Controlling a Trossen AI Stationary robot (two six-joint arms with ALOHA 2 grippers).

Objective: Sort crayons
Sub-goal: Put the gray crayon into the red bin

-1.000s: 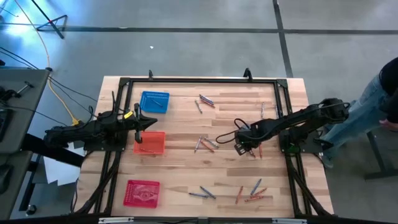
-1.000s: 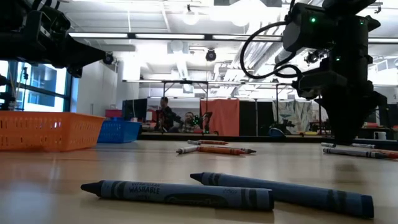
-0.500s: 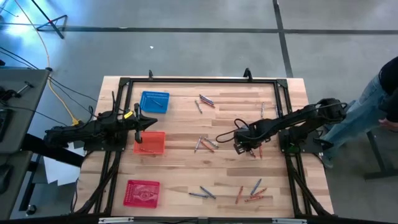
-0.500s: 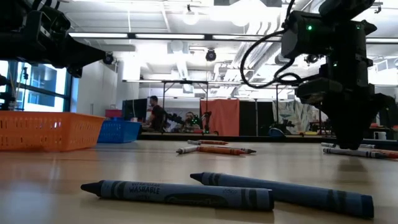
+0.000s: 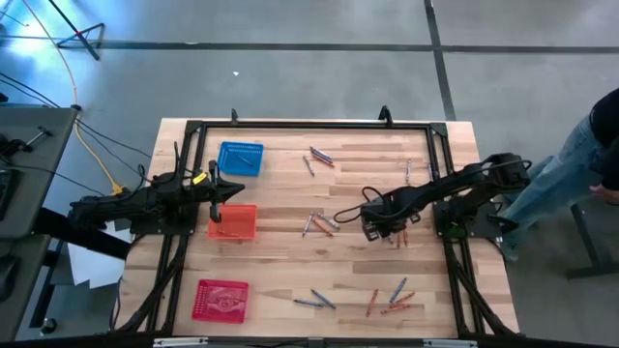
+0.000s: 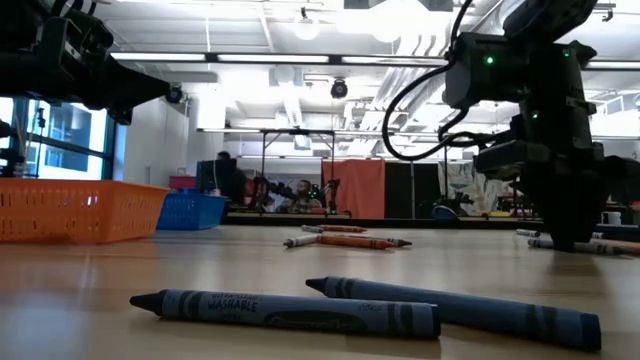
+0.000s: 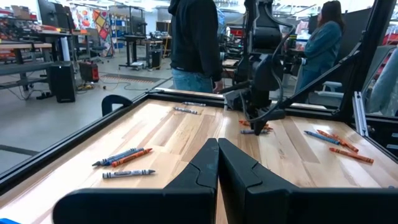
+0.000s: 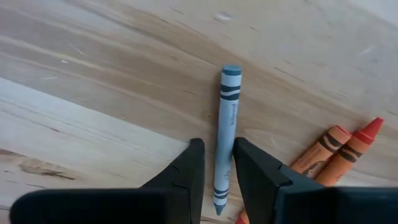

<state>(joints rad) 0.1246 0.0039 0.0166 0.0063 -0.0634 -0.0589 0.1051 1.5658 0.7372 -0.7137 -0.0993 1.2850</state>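
Observation:
Crayons lie scattered on the wooden table [image 5: 290,193]: clusters at the far middle [image 5: 319,157], the centre [image 5: 319,224] and the near edge [image 5: 392,298]. My right gripper [image 8: 217,146] points down at the table's centre right [image 5: 377,229], open. Its fingers stand on either side of a blue crayon [image 8: 227,112] that lies flat on the wood. An orange crayon [image 8: 323,149] and a red crayon [image 8: 359,144] lie just beside it. My left gripper [image 7: 217,149] is shut on nothing and waits level above the orange basket's far edge [image 5: 218,193]. My right gripper comes from above and straddles the pointed half [image 8: 222,168] of the blue crayon, with the fingers lying along its sides. One finger [image 8: 249,162] stands right against the crayon; I cannot tell whether it touches. The crayon lies flat on the table.
A blue basket [image 5: 240,158], an orange basket [image 5: 233,221] and a red basket [image 5: 221,299] stand along the table's left side. Two blue-grey crayons [image 6: 290,310] lie close to the low camera. People stand beyond the right edge [image 5: 590,164].
My right gripper has sunk toward the table over the crayons at the centre right, shifting slightly toward the left edge and rolling a little about its own axis.

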